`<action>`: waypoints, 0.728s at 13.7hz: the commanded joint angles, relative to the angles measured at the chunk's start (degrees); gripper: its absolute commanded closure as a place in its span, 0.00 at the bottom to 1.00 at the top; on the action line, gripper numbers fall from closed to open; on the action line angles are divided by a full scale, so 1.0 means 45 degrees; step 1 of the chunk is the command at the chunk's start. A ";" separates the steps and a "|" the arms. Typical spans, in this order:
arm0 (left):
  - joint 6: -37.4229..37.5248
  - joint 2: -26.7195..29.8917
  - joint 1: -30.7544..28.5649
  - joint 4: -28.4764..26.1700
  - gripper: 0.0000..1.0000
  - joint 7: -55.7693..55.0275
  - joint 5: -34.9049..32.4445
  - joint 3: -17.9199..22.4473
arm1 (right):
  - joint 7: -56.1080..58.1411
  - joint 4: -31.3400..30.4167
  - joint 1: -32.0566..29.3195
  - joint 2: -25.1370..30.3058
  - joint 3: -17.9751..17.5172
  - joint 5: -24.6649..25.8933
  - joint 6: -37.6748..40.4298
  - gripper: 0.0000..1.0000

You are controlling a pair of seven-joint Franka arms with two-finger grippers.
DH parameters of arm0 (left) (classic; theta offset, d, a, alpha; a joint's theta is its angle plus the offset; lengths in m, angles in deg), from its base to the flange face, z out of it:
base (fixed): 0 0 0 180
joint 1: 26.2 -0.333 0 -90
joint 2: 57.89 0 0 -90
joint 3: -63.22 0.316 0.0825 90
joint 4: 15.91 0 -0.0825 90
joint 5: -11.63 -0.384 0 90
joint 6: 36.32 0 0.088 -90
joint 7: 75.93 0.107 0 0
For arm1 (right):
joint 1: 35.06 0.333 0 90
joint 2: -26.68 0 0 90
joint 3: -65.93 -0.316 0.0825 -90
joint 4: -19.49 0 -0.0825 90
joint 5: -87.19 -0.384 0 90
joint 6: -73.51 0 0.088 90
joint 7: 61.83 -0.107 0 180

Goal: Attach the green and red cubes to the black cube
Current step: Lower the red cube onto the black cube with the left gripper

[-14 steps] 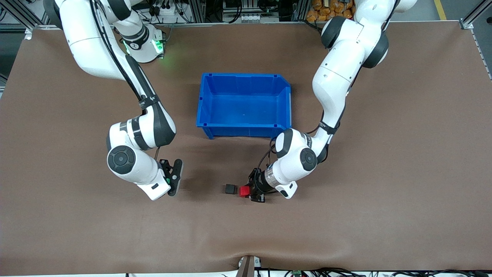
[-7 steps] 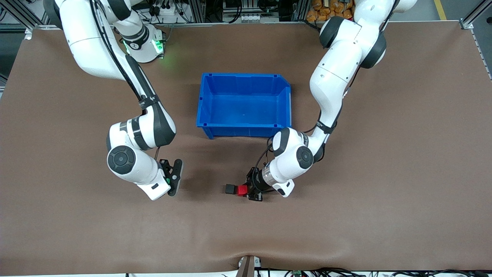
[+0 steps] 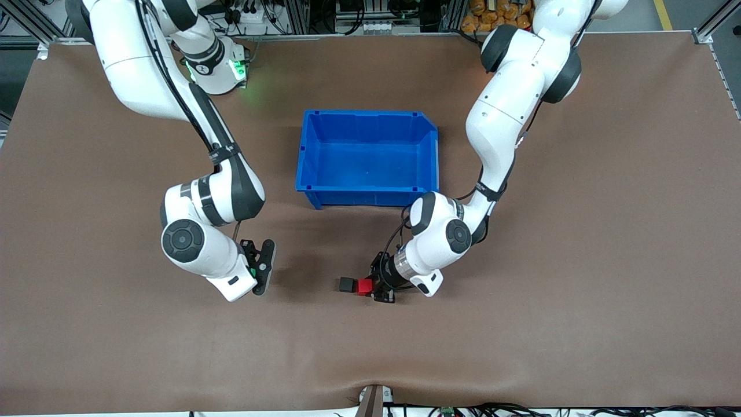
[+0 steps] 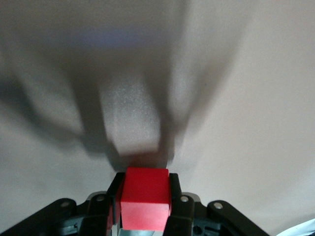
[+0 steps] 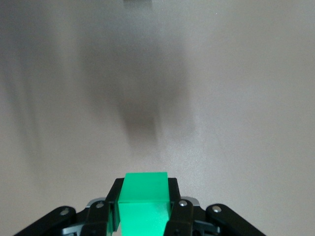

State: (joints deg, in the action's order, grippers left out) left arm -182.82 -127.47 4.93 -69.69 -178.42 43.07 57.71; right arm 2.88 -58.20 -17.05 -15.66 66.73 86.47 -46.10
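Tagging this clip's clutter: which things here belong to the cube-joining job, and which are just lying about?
Job:
- small matte black cube, on the table
- small red cube, shut in the left claw, beside the black cube
- small green cube, shut in the right claw, toward the right arm's end

Lying about:
- blue open plastic bin, farther from the front camera than the cubes

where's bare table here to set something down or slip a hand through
Free: the wide strip of table nearer the front camera than both arms, and the stretch between the right hand, shut on the green cube, and the black cube. Crowded: the red cube, in the shut left hand, sits against the black cube, near the blue bin.
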 commanded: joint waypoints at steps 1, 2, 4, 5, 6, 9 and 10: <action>-0.0470 -0.0571 0.0327 0.0740 1.00 -0.0272 0.0242 0.0090 | -0.0162 0.0234 -0.0077 -0.0103 -0.0099 0.0063 0.0192 0.96; -0.0529 -0.0610 0.0367 0.0740 1.00 -0.0272 0.0242 0.0090 | -0.0162 0.0234 -0.0077 -0.0103 -0.0099 0.0063 0.0192 0.96; -0.0569 -0.0611 0.0367 0.0740 1.00 -0.0272 0.0242 0.0090 | -0.0162 0.0234 -0.0077 -0.0103 -0.0099 0.0063 0.0192 0.96; -0.0588 -0.0611 0.0367 0.0740 1.00 -0.0272 0.0242 0.0090 | -0.0162 0.0234 -0.0077 -0.0103 -0.0080 0.0063 0.0192 0.96; -0.0608 -0.0611 0.0367 0.0740 1.00 -0.0234 0.0242 0.0090 | -0.0162 0.0234 -0.0077 -0.0103 -0.0099 0.0063 0.0192 0.96; -0.0608 -0.0591 0.0348 0.0720 1.00 0.0000 0.0242 0.0168 | -0.0162 0.0234 -0.0077 -0.0103 -0.0099 0.0063 0.0192 0.96; -0.0608 -0.0533 0.0271 0.0701 1.00 0.0040 0.0222 0.0188 | -0.0162 0.0234 -0.0077 -0.0103 -0.0099 0.0063 0.0192 0.96</action>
State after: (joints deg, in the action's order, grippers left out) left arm -184.75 -127.82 5.83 -69.67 -178.42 43.07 57.77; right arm 2.88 -58.20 -17.06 -15.67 66.73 86.47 -46.09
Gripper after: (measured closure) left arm 0.599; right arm 0.604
